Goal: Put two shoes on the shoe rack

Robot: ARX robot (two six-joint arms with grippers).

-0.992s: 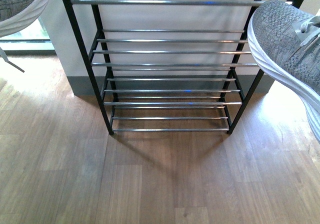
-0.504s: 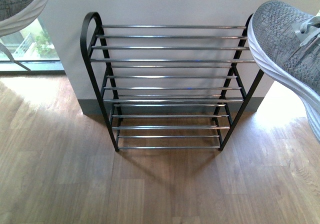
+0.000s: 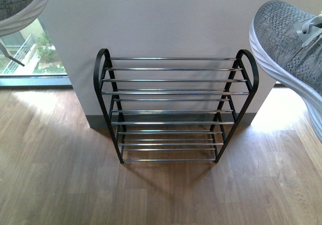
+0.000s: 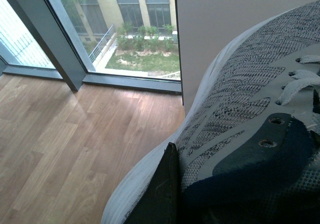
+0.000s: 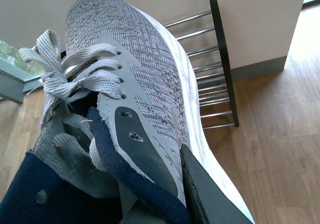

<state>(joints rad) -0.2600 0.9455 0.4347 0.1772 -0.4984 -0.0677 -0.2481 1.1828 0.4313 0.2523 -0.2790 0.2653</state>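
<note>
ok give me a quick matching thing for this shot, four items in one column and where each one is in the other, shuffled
Things
1. left sneaker
2. right sneaker
3. shoe rack
4. window

Places, as the front view shows them
a. standing on the floor, backed against the wall
b. up in the air at the right edge
c. far left, beside the wall
d. up in the air in the top left corner

Pairs: 1-d, 2-b, 3-a, 4-c
</note>
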